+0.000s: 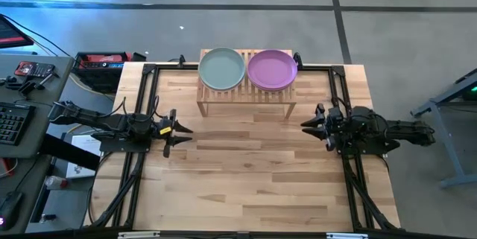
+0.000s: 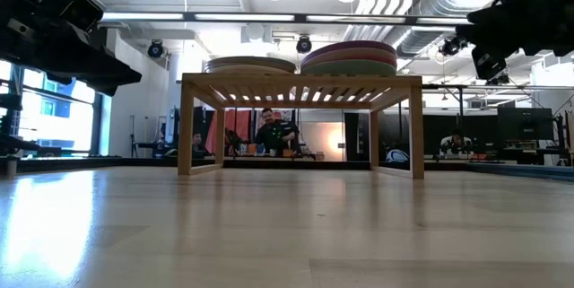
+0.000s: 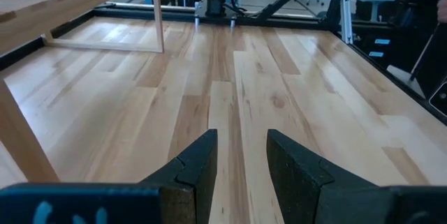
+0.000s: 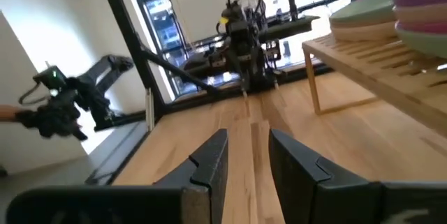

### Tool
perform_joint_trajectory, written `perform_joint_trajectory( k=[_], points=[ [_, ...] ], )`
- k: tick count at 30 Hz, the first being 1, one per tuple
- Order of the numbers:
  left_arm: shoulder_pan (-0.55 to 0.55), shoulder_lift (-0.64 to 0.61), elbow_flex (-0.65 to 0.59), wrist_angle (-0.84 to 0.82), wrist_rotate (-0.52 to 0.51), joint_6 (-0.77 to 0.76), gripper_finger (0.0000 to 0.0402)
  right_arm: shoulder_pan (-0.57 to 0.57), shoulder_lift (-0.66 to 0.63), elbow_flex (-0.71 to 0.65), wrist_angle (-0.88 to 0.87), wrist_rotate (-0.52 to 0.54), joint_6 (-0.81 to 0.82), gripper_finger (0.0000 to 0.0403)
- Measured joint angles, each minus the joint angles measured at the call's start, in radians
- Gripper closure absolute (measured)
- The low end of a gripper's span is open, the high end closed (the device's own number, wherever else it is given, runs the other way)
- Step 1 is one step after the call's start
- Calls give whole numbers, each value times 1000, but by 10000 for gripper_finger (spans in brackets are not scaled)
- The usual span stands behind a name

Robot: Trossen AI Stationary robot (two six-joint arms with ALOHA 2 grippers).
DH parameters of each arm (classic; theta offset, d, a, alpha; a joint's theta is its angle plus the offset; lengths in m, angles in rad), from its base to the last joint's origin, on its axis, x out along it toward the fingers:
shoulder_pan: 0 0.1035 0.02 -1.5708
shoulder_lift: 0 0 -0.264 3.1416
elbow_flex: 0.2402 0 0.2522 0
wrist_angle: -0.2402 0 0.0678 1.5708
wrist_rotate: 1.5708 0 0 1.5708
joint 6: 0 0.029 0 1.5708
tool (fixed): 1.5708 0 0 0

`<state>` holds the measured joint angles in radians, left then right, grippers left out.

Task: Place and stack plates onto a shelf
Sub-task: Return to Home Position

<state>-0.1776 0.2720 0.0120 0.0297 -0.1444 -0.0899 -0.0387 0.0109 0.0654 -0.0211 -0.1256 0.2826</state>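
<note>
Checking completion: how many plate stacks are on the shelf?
2: a round mint-topped stack left on the slatted wooden shelf, a purple-topped stack right; lower plates partly hidden.

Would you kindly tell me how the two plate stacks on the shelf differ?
The mint-topped stack sits toward the left arm's side, the purple-topped stack toward the right arm's. In the low view, the purple-topped stack rises higher than the mint-topped stack. Both rest level on the shelf, side by side.
</note>
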Motion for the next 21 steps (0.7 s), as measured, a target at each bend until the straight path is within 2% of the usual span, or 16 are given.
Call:
perform_joint_trajectory(
  k=[5,10,15,21],
  points=[
    [0,0,0,0,0,15,289,0,1,0,-87,2,-16,311],
    [0,0,0,1,0,15,289,0,0,0,-111,7,-21,311],
    [0,0,0,1,0,15,289,0,5,0,-122,69,12,311],
    [0,0,0,1,0,15,289,0,5,0,-123,73,6,311]
  ],
)
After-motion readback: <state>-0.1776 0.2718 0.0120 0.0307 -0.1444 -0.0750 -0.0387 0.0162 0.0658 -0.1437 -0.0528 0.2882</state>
